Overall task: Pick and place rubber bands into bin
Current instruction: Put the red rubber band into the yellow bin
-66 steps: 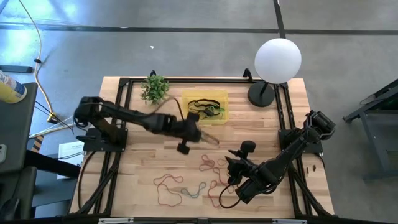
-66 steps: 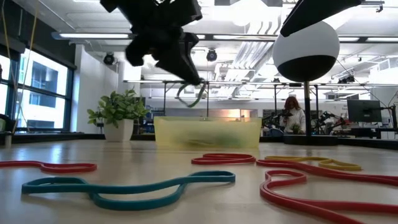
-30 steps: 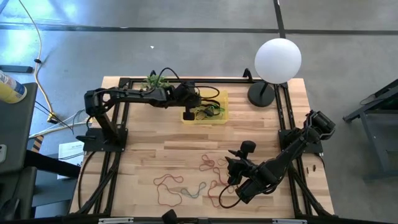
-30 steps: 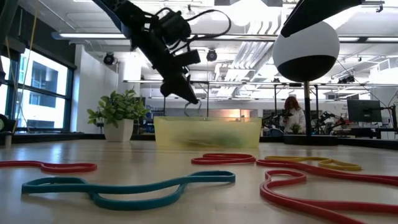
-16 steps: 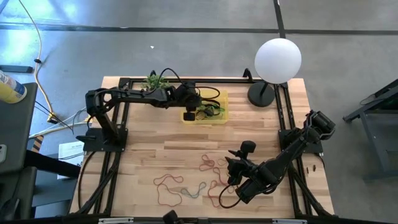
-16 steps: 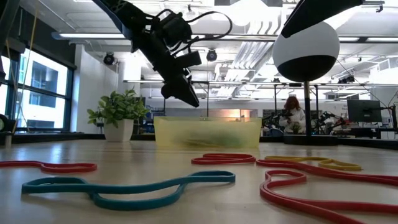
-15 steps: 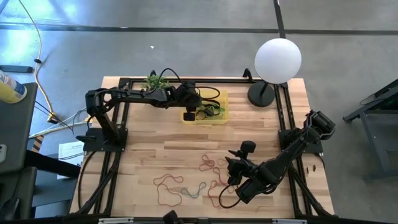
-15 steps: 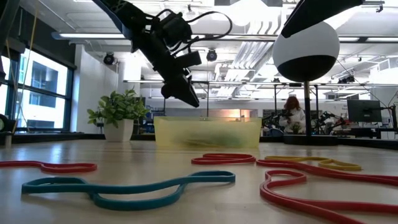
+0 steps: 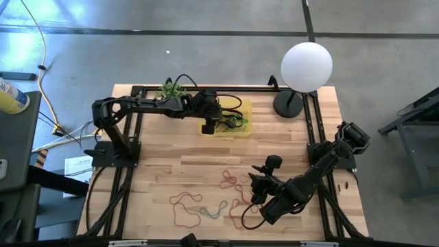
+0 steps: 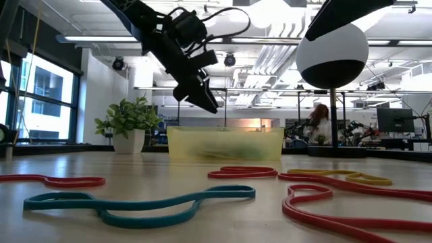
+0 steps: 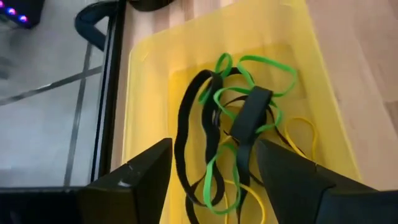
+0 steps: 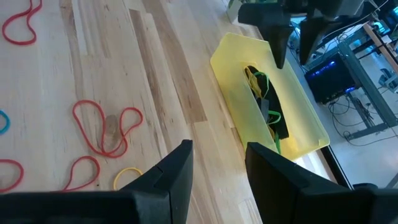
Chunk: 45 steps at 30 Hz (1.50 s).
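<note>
My left claw [image 9: 211, 121] hangs above the near-left corner of the yellow bin [image 9: 242, 107], its fingers spread apart with nothing between them. In its wrist view black, green and yellow bands [image 11: 233, 130] lie tangled on the bin floor, so I judge this to be the end of a drop-off. The right claw [image 9: 255, 186] waits well above the near right part of the worktop [image 9: 158, 171], fingers parted and empty, looking across at the bin [image 12: 292, 118].

Plenty of loose bands [image 9: 195, 206] are left on the near half of the worktop: red loops, a teal one [image 10: 135, 201], a yellow one [image 10: 351, 177]. The next move, as I read it, is to lift the left claw clear of the bin wall, swing it to that cluster, and come down straight on a single band; they lie flat and overlap, so I would pinch at a raised curve to avoid dragging a neighbour.

The worktop is pale wood planks in a black frame. A small green plant [image 9: 170, 89] stands by the bin, and a lamp with a white globe [image 9: 306, 65] stands at the far right corner. Beyond is an open workshop with windows, and a person [image 10: 317, 121] stands far off.
</note>
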Motion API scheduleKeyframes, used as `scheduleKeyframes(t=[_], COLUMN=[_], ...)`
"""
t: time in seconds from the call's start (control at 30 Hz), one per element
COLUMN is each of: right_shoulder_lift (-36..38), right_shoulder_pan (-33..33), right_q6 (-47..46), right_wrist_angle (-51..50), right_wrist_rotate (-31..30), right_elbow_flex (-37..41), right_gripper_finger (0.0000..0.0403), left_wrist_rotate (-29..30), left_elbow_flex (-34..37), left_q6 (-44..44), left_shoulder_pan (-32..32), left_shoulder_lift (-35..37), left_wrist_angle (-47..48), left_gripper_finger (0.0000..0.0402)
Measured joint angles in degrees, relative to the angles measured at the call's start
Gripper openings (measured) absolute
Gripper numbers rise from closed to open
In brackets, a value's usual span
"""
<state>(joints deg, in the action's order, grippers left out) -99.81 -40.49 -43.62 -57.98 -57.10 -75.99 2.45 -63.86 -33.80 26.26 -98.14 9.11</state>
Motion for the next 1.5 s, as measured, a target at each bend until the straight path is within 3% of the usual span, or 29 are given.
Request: scheduleKeyframes(t=[0.17,0.3,0.4,0.5,0.6,0.7,0.93,1.07,1.27,1.5], right_shoulder_lift=[0.0,0.0,0.0,0.0,-0.2,-0.7,-2.6,-2.6,-2.6,-6.3], right_shoulder_pan=[0.0,0.0,0.0,0.0,0.3,1.6,5.7,8.3,13.6,19.0], right_q6=[0.0,0.1,0.1,0.1,0.2,2.4,8.0,14.4,27.3,26.9], right_wrist_angle=[0.0,-0.1,-0.1,-0.1,-0.1,-0.3,0.0,6.1,19.6,21.5], right_wrist_rotate=[-0.4,-0.3,-0.2,-0.2,0.3,4.5,11.0,14.3,28.9,39.8], right_elbow_flex=[0.0,0.0,0.0,0.0,0.0,0.0,0.0,0.0,0.0,0.0], right_gripper_finger=[0.0138,0.0138,0.0138,0.0138,0.0138,0.0138,0.0138,0.0138,0.0138,0.0138], left_wrist_rotate=[-0.7,-8.2,-12.3,-11.4,-8.4,-4.9,6.2,14.7,28.6,41.8], left_elbow_flex=[0.0,0.0,0.0,0.0,0.0,0.0,0.0,0.9,2.7,6.1], left_q6=[-0.5,0.6,4.2,6.4,9.2,12.6,20.5,25.8,34.0,44.8], left_shoulder_pan=[0.0,-0.4,-2.8,-7.3,-12.8,-19.2,-35.7,-45.6,-57.8,-68.4], left_shoulder_lift=[3.1,7.3,9.1,10.0,10.0,10.0,10.0,10.0,9.9,9.9], left_wrist_angle=[5.3,14.4,23.1,30.5,35.6,37.2,36.9,35.6,33.6,32.3], left_gripper_finger=[0.0216,0.0206,0.0197,0.0186,0.0175,0.0166,0.0154,0.0155,0.0150,0.0151])
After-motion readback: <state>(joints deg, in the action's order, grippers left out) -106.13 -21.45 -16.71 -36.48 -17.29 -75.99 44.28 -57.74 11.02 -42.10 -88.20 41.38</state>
